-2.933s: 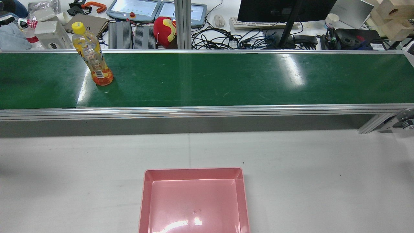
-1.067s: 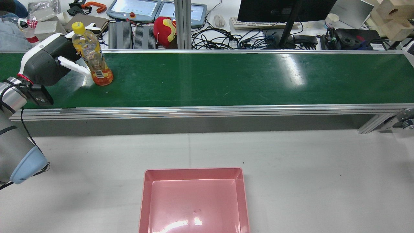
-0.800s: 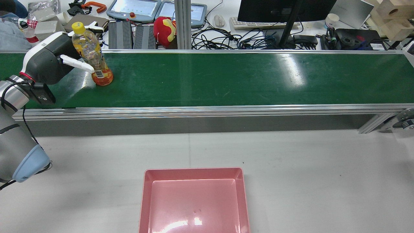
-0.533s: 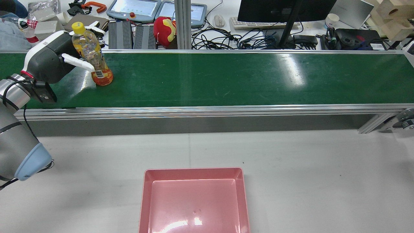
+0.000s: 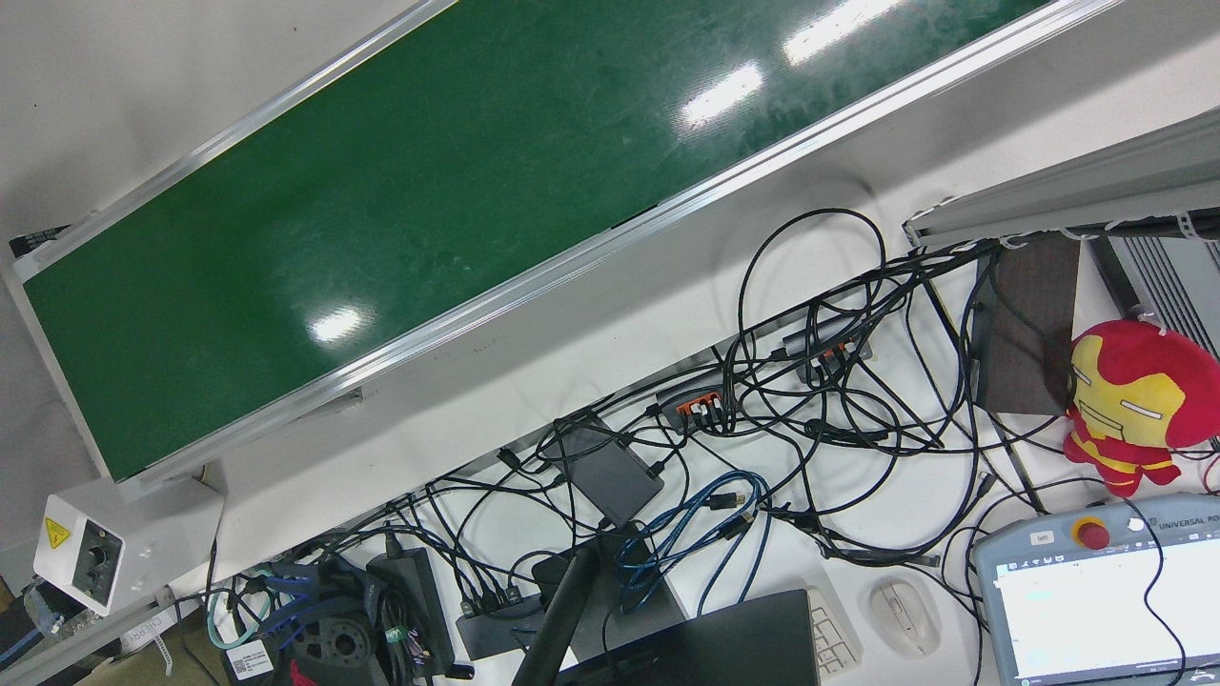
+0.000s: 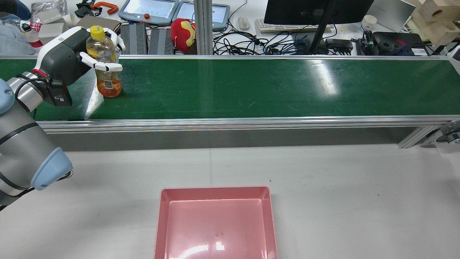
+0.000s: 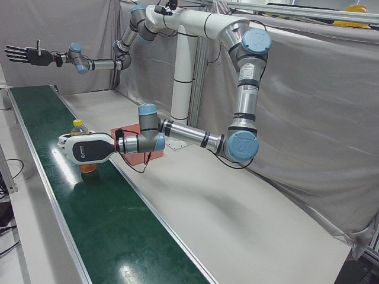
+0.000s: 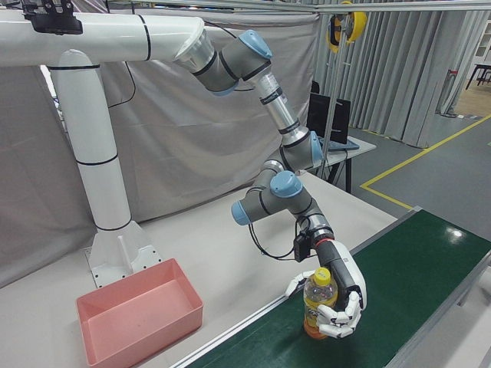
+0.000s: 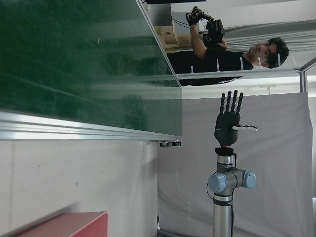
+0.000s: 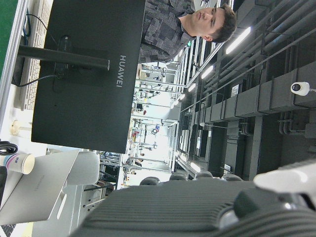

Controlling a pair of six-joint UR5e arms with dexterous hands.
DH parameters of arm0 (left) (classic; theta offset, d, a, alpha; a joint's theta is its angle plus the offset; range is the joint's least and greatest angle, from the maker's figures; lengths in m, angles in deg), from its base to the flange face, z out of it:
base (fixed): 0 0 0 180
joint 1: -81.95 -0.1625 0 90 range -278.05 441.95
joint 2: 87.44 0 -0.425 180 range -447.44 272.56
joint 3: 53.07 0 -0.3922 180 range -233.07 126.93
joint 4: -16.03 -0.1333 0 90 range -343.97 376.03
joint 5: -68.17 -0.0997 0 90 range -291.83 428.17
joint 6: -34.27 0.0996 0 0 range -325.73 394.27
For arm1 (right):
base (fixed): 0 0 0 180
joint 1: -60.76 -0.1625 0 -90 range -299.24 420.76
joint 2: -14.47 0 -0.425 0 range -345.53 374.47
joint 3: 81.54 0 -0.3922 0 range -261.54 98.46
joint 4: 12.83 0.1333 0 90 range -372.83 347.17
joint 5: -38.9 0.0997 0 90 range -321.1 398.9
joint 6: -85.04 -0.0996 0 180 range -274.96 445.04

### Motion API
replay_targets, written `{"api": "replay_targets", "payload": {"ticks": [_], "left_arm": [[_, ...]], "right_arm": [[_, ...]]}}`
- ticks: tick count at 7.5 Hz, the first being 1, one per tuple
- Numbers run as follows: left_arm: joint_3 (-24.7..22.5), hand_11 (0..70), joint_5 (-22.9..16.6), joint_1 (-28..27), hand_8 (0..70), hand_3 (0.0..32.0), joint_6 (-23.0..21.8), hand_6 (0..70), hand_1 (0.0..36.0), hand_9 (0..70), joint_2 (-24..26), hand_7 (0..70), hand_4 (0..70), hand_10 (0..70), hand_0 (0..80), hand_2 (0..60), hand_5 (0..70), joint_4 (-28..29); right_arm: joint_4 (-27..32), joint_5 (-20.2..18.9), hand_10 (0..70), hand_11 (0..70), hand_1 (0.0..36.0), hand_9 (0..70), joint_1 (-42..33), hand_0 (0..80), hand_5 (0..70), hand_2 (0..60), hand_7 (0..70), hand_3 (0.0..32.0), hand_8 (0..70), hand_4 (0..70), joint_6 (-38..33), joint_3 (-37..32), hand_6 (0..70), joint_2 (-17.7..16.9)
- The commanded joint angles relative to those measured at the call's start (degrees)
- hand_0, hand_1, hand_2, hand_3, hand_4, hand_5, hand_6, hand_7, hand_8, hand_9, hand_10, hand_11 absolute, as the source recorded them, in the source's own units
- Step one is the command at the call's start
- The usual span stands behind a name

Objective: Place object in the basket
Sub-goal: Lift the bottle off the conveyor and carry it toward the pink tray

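Meanwhile, at the far left of the green conveyor belt in the rear view, the robot's left hand reaches level across the belt, its white fingers wrapped around the middle of an upright orange-drink bottle with a yellow cap. The bottle's base appears to rest on the belt, though contact there cannot be confirmed. From the right-front view the same hand curls around the bottle from its 3 o'clock side, forearm sloping down from the elbow above.

The right hand is raised high at the belt's other end in the left-front view, empty, fingers spread wide.

A pink basket sits on the grey table at 6 o'clock in the rear view, well apart from the bottle, with the belt's aluminium rail running between them. Beyond the belt, at 12 o'clock, lie a red plush toy, tangled cables and a monitor. Belt and table lie open to the bottle's right.
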Motion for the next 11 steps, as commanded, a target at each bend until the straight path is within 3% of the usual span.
{"api": "replay_targets", "payload": {"ticks": [1, 3, 6, 7, 8, 11], "left_arm": [[-0.4, 70.0, -0.2, 0.0, 70.0, 0.0, -0.2, 68.1, 25.4, 70.0, 0.7, 69.0, 70.0, 57.2, 61.8, 60.0, 70.0, -1.2], [-3.7, 70.0, -0.6, -0.1, 70.0, 0.0, -0.2, 67.7, 27.3, 70.0, 1.7, 68.8, 70.0, 56.9, 62.3, 60.0, 70.0, -4.0], [-15.6, 70.0, -1.8, -11.3, 70.0, 0.0, 0.3, 62.8, 28.6, 70.0, 1.0, 63.7, 70.0, 54.5, 58.4, 60.0, 70.0, -9.3], [-17.9, 70.0, -3.2, -13.9, 70.0, 0.0, 2.4, 60.0, 28.0, 70.0, 1.0, 61.7, 70.0, 53.4, 57.8, 60.0, 70.0, -11.1], [-18.7, 70.0, -5.6, -17.1, 70.0, 0.0, 4.0, 58.4, 27.8, 70.0, 1.0, 60.4, 70.0, 53.0, 58.0, 60.0, 70.0, -12.1], [-18.2, 70.0, -4.9, -33.1, 70.0, 0.0, 11.2, 58.2, 27.8, 70.0, 1.2, 60.3, 70.0, 52.8, 58.0, 60.0, 70.0, -12.9]], "right_arm": [[0.0, 0.0, 0.0, 0.0, 0.0, 0.0, -0.1, 0.0, 0.0, 0.0, 0.0, 0.0, 0.0, 0.0, 0.0, 0.1, 0.0, 0.0], [0.0, 0.0, 0.0, 0.0, 0.0, 0.0, 0.0, 0.0, 0.0, 0.0, 0.0, 0.0, 0.0, 0.0, 0.0, 0.1, 0.0, 0.0], [0.0, 0.0, 0.0, 0.0, 0.0, 0.0, 0.0, 0.0, 0.0, 0.0, 0.0, 0.0, 0.0, 0.0, 0.0, 0.1, 0.0, 0.0], [0.0, 0.0, 0.0, 0.0, 0.0, 0.0, 0.0, 0.0, 0.0, 0.0, 0.0, 0.0, 0.0, 0.0, 0.0, 0.0, 0.0, 0.0], [0.0, 0.0, 0.0, 0.0, 0.0, 0.0, 0.0, 0.0, 0.0, 0.0, 0.0, 0.0, 0.0, 0.0, 0.0, 0.0, 0.0, 0.0], [0.0, 0.0, 0.0, 0.0, 0.0, 0.0, 0.0, 0.0, 0.0, 0.0, 0.0, 0.0, 0.0, 0.0, 0.0, -0.2, 0.0, 0.0]]}}
